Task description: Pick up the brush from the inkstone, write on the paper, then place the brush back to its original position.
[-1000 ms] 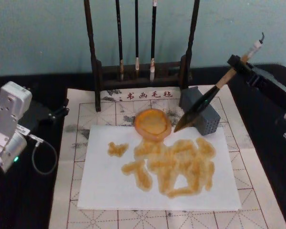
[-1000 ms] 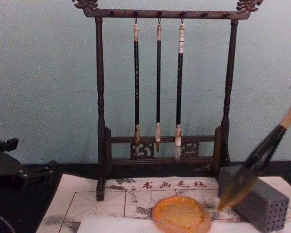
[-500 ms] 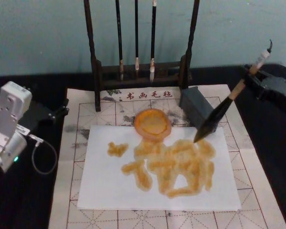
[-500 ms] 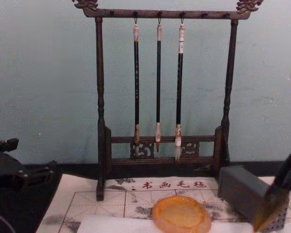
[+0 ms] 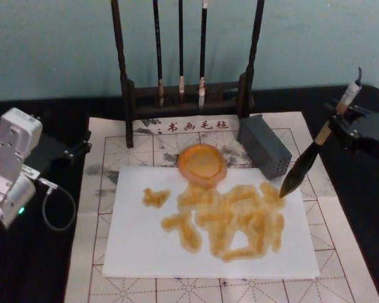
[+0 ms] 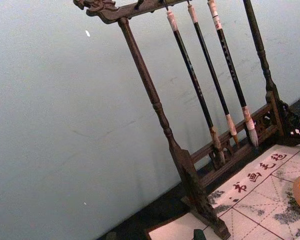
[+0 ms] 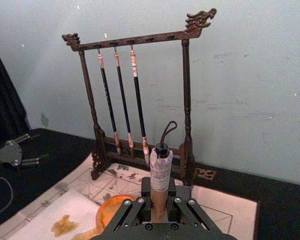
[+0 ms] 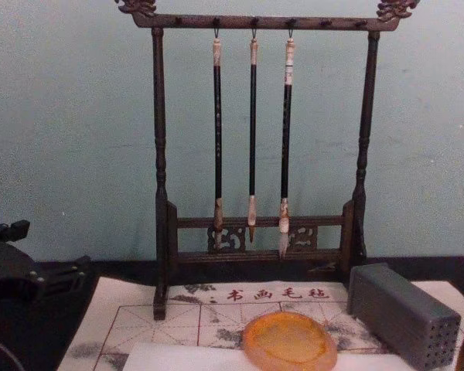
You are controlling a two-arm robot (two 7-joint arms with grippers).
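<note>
Across the black tabletop (image 5: 25, 265) lies a pale mat (image 5: 98, 252) ruled in a grid, with a line of red characters along its far edge. At that far edge stands a dark wooden rack (image 5: 122, 76), its top bar ending in carved dragon heads, with three thin brushes (image 8: 252, 124) hanging from it, black-handled and pale at the tips. A white paper (image 5: 139, 246) covers the middle of the mat and carries thick amber strokes (image 5: 234, 218) over its right half, plus one small blot nearer its left edge. The left gripper (image 5: 79, 148) is parked by the mat's left edge, its fingers spread with nothing between them. A grey block (image 5: 263, 146) with small holes in its end sits at the paper's far right corner, just beside the bristles and between them and the rack. The inkstone (image 5: 202, 164), a round shallow orange-amber dish with a raised rim, rests on the paper's far edge left of the block. The brush (image 5: 306, 165) leans over the paper's right edge, its dark bristle tip at the strokes near the far right corner; whether it touches the sheet cannot be told. Its tan handle and white cap with a dark loop rise to the right, where the right gripper (image 7: 160, 202) clamps the handle.
</note>
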